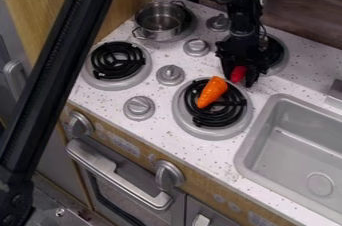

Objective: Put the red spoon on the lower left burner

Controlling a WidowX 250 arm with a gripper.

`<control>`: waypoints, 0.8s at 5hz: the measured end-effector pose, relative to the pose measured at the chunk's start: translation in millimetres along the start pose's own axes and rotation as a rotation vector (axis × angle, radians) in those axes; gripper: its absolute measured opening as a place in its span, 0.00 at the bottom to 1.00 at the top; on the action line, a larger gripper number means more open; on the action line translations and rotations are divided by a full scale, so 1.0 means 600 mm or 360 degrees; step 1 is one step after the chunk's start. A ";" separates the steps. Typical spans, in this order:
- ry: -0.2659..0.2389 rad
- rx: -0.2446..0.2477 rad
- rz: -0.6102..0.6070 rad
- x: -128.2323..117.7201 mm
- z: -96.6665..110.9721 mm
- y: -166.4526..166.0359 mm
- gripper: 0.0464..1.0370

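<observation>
Spoon low between the jaws of the black gripper, with a red part in sight at the bottom and the rest hidden. Just behind and right of the carrot, over the white speckled desk, between the lower right burner and the upper right burner. Cannot tell how wide the jaws are, nor whether clamped on the spoon.

Carrot lying on the lower right burner, near the spoon. Lower left burner well apart from the spoon. Metal pot on the back left burner. Four grey knobs among the burners, sink at right, oven handle below the front edge. Dark wood wall behind, black beam slanting across the left.

Red part pointing toward the front edge, leaning slightly left. Cannot tell the full long axis, or which end is showing.
</observation>
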State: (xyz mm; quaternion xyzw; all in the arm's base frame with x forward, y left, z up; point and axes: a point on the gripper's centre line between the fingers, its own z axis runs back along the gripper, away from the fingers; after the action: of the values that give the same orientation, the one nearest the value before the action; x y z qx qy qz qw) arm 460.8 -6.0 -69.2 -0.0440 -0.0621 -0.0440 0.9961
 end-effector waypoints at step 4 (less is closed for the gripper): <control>-0.0258 0.0117 -0.0027 -0.007 0.112 0.056 0.38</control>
State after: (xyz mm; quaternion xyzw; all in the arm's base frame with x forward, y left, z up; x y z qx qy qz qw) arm 451.6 34.0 -6.1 -0.0104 -0.1444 -0.0465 0.9884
